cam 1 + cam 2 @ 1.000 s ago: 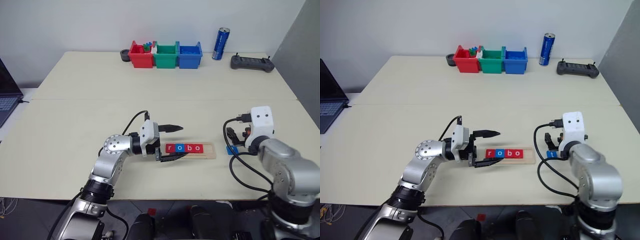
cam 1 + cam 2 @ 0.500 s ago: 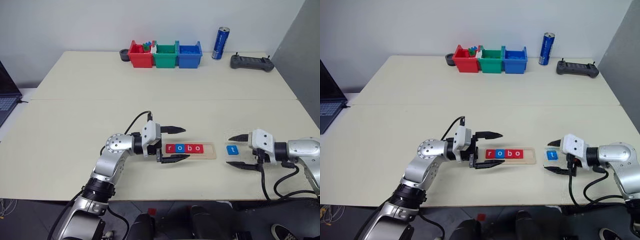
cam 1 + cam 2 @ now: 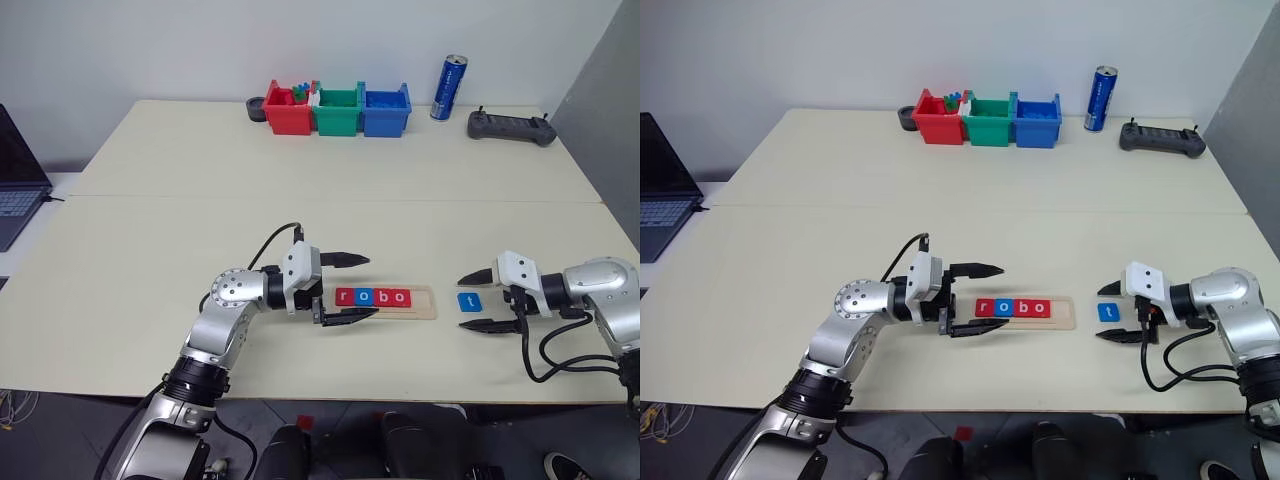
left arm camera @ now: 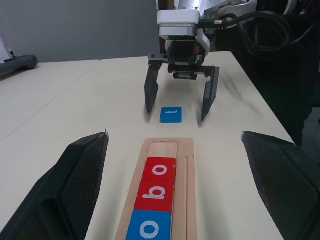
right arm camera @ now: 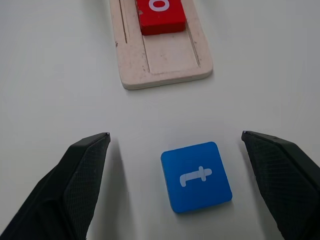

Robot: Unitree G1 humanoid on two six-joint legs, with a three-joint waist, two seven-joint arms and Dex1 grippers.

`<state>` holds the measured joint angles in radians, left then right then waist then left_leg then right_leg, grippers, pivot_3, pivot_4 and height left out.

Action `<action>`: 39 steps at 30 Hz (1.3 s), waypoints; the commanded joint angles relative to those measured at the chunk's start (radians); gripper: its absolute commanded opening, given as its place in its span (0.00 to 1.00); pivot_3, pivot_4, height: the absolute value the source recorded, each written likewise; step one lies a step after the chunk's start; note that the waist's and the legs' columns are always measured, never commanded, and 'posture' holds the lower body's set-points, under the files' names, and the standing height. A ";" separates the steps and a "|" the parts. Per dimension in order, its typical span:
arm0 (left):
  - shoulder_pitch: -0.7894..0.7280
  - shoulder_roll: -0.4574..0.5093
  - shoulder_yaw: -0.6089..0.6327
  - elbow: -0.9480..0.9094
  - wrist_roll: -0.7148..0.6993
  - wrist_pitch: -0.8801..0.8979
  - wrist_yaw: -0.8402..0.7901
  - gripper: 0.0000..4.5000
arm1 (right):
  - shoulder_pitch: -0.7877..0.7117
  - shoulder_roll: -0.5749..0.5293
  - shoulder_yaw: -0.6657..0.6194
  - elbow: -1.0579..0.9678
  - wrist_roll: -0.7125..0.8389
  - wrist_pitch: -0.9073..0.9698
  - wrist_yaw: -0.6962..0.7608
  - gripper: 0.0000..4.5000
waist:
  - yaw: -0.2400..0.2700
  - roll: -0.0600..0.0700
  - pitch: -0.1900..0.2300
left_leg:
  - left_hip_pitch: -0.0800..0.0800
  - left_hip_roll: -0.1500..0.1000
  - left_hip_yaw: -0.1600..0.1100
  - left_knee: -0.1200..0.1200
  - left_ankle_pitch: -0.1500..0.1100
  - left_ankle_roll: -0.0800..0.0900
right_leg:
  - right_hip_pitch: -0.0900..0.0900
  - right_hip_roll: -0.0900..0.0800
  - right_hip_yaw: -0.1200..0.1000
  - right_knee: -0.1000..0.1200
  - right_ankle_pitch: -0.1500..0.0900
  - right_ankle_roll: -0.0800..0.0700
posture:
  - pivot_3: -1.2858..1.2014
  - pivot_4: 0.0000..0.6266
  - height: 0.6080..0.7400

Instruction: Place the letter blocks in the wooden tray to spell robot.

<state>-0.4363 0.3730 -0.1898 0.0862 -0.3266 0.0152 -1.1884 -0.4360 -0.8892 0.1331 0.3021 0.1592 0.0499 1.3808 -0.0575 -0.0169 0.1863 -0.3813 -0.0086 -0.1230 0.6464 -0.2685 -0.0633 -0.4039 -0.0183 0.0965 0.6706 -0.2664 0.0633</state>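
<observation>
Near the front edge of the bench (image 3: 150, 230), left of its middle, the left gripper (image 3: 347, 287) lay level with its jaws spread wide and empty, their tips flanking the left end of the wooden tray (image 3: 424, 303). In the tray four letter blocks sat side by side reading r, o, b, o: red (image 3: 346, 296), blue (image 3: 363, 296), red (image 3: 381, 296), red (image 3: 398, 296). By my reading four of five were placed, and one bare slot remained at the tray's right end. The last block, the blue t (image 3: 469, 301), lay flat on the bench just beside that end, not touching it. The right gripper (image 3: 476, 302) pointed toward it from the right with its jaws wide open, one on each side of the tile, gripping nothing. What seemed left was to close on the t and set it in the free slot. Bare bench surrounded tile and tray; the front edge was near, while the bins (image 3: 340, 108), can (image 3: 449, 87) and controller (image 3: 510, 126) stood well apart along the far edge.
</observation>
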 commanded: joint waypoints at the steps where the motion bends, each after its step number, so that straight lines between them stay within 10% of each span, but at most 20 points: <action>1: 0.004 0.007 0.005 -0.044 -0.006 -0.002 0.007 1.00 | -0.030 -0.010 -0.006 0.023 -0.008 -0.010 0.023 1.00 | 0.000 0.000 0.000 | 0.000 0.000 0.000 0.000 0.000 0.000 | 0.000 0.000 0.000 0.000 0.000 0.000 | 0.52 0.24 1.00; 12: -0.002 0.012 0.006 -0.039 -0.009 0.000 0.003 1.00 | -0.022 -0.021 -0.005 0.050 -0.029 -0.052 0.033 1.00 | 0.001 0.000 0.000 | 0.000 0.000 0.000 0.000 0.000 0.000 | 0.000 0.000 0.000 0.001 0.000 0.000 | 0.52 0.24 1.00; 22: -0.008 0.012 0.002 -0.035 -0.009 -0.002 -0.006 1.00 | -0.042 -0.012 -0.011 0.055 -0.021 -0.033 0.022 0.32 | 0.001 0.000 0.000 | 0.000 0.000 0.000 0.000 0.000 0.000 | 0.000 0.000 0.000 0.002 0.000 0.000 | 0.52 0.24 1.00; 39: -0.005 0.017 0.006 -0.031 -0.010 -0.014 -0.010 1.00 | -0.046 0.080 0.036 -0.282 0.008 0.197 -0.075 0.32 | 0.007 0.000 0.000 | 0.000 0.000 -0.001 0.001 0.000 0.000 | -0.001 0.000 -0.001 0.002 0.000 0.000 | 0.52 0.24 1.00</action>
<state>-0.4370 0.3878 -0.1896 0.0823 -0.3283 0.0154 -1.1922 -0.4720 -0.8104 0.1695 0.0430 0.1745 0.2479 1.3142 -0.0509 -0.0168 0.1862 -0.3815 -0.0087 -0.1236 0.6473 -0.2684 -0.0635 -0.4045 -0.0185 0.0957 0.6729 -0.2664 0.0633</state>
